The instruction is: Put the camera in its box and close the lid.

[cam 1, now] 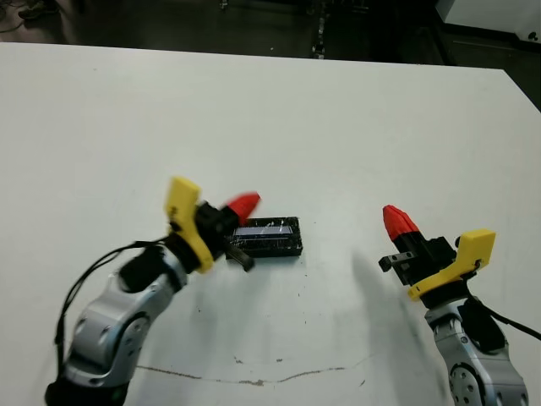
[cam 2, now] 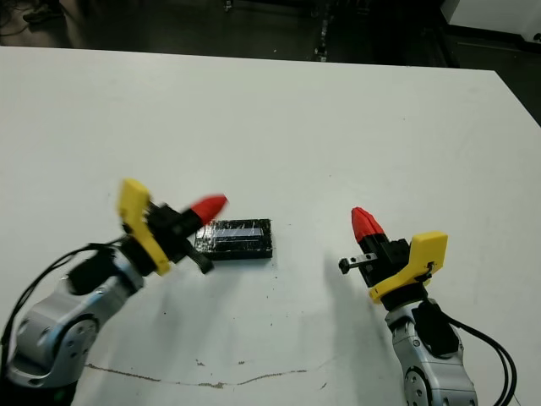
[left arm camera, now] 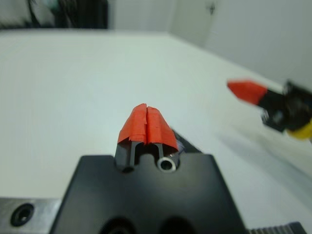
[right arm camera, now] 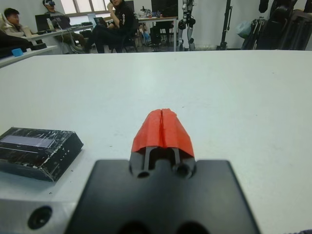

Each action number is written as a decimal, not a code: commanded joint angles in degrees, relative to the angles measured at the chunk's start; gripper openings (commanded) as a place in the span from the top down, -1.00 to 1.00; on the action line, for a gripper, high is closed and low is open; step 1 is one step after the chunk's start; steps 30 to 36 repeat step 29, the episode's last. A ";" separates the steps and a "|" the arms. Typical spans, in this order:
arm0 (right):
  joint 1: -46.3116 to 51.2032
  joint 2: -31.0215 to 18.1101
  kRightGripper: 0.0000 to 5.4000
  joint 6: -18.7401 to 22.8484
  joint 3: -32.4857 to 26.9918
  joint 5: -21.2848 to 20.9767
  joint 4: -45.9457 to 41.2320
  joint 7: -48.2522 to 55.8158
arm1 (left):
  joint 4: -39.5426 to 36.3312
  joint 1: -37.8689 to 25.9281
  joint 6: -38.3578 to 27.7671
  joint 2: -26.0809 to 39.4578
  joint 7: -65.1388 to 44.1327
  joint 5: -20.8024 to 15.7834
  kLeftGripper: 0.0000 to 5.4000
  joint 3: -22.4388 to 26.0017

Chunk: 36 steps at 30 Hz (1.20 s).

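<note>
We see a wide white bench (cam 1: 338, 127) with bare surface all around and its far edge and right corner well away from the work. Near the middle of its front half lies a flat black rectangular slab, the lid (cam 1: 269, 237), glossy and crinkled on top with a pale reflective stripe along its length; whether the box sits beneath it we cannot tell. Our left gripper (cam 1: 243, 204) hangs at the slab's left end, its red-tipped fingers pressed together and holding nothing, a dark stub of the gripper in the air above that end. Our right gripper (cam 1: 397, 222) stands well apart to the right over bare bench, its red fingers likewise together and empty.
</note>
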 commanded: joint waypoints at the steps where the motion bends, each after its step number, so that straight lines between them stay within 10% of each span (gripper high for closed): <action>1: -0.43 -0.24 1.00 0.19 -0.88 0.67 -0.27 -0.63 | 1.54 1.55 -8.46 0.26 1.81 2.95 0.99 3.77; 8: -1.75 0.46 1.00 -0.14 -1.80 0.62 -0.73 -2.73 | 13.67 2.29 -32.67 0.69 8.67 16.63 0.99 7.55; 15: -4.39 1.12 1.00 -2.71 -2.59 -0.15 0.18 -4.49 | 25.52 3.33 -44.90 -1.86 13.18 17.91 0.99 8.98; 36: -4.85 2.17 1.00 -3.46 -2.23 -0.91 0.57 -5.61 | 25.36 6.71 -46.20 -5.33 16.62 18.26 0.99 7.02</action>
